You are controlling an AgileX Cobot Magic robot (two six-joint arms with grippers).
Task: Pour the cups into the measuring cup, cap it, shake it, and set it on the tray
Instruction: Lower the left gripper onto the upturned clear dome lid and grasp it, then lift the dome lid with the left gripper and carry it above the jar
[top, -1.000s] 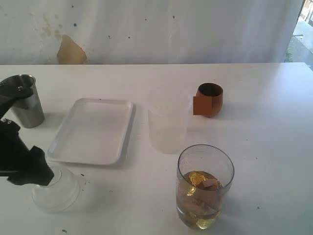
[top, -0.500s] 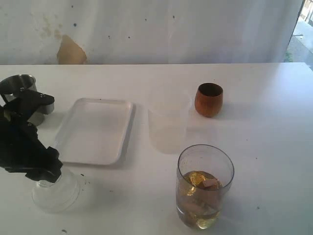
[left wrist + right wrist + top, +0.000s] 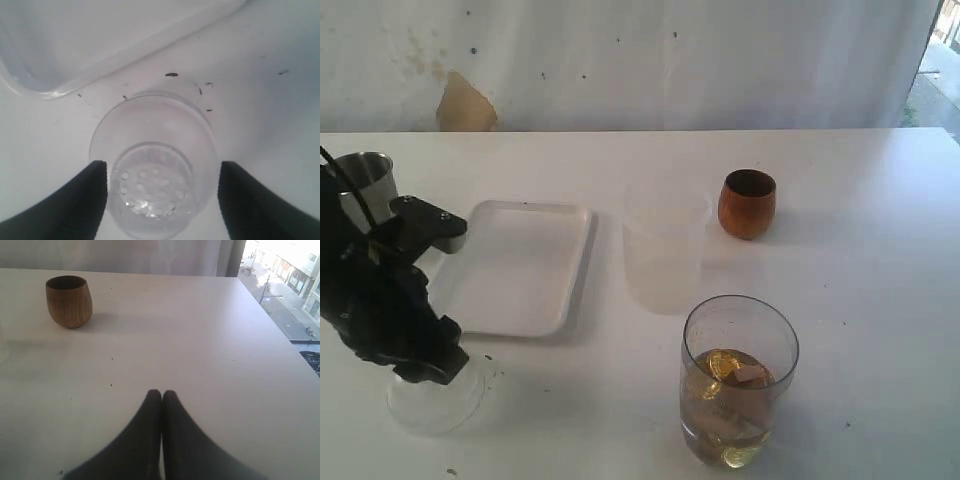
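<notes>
Since the measuring cup already holds gold-coloured pieces and both cups stand upright on the worktop, pouring looks done and capping is the step in hand. The left hand hangs low over the clear domed cap, which sits at the near left in the exterior view, just in front of the tray. Its fingers are spread, one each side of the cap's perforated neck — lined up so a squeeze would catch it, nothing gripped. Whether a pad grazes the plastic is hard to say, clear on white. The right hand is closed on nothing, parked over the worktop well apart from the wooden cup — out of the way, likely. The steel tumbler stands behind the left arm, near the tray's far corner. The measuring cup is near centre-right, uncapped, well apart from the cap, so the cap must travel across, in front of the frosted cup. The tray carries nothing, presumably kept for the final set-down.
</notes>
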